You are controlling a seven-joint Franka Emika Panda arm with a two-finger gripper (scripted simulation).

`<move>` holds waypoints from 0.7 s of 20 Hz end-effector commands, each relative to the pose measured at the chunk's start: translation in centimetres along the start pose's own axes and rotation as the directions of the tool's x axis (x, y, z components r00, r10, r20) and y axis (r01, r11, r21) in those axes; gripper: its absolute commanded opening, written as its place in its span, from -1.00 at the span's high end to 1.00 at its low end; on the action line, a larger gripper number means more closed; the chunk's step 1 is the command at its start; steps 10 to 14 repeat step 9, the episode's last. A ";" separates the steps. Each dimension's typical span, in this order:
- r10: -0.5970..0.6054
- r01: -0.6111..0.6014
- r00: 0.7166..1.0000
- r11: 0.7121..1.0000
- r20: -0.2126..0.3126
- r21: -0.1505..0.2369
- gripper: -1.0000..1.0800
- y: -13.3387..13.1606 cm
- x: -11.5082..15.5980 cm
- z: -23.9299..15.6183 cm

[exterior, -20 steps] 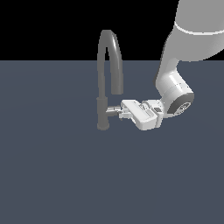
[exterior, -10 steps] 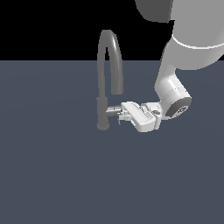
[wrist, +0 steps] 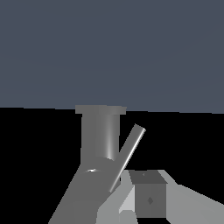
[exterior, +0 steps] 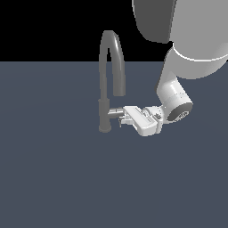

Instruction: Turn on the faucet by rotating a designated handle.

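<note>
Where jaws reach, handle (exterior: 116,111) alongside, touching

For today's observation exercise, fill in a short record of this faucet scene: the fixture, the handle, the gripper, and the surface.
fixture: dark grey faucet, upright, arched spout
handle: silver stub with thin lever pin, jutting from the faucet's lower body toward the exterior view's right
gripper: white gripper, at the handle; open or shut cannot be told
surface: flat blue-grey floor

White arm bends down, pincer (exterior: 121,118) pointing sideways
</note>
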State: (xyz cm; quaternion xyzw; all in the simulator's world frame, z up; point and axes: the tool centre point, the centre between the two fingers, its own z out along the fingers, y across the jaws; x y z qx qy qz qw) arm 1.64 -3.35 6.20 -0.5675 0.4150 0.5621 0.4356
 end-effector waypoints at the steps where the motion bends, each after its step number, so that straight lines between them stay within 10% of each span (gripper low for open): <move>1: 0.014 -0.014 1.000 1.000 -0.009 0.013 1.00 -0.5 1.9 0.4; 14: 0.031 -0.030 0.999 0.999 -0.011 0.019 1.00 -1.2 3.7 0.4</move>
